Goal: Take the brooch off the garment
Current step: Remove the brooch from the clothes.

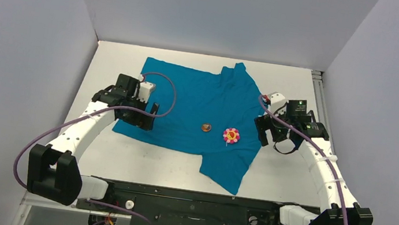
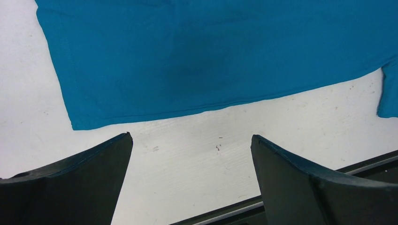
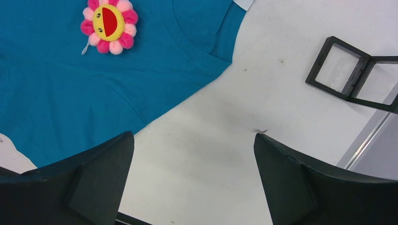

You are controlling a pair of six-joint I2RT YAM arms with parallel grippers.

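The brooch (image 3: pixel 109 26), a smiling face, sits on the teal garment (image 1: pixel 188 93)

The brooch (image 1: pixel 231 135) lies uncovered atop the garment (image 1: pixel 205 96); a black case (image 3: pixel 360 70) sits nearby.

Illumination: bright, diffuse, from overhead. The garment (image 1: pixel 197 112) renders evenly, matte. Left wrist view: soft shadow patch on the garment. Fingers (image 2: pixel 70 187) below the garment: dark, underexposed, slightly soft.
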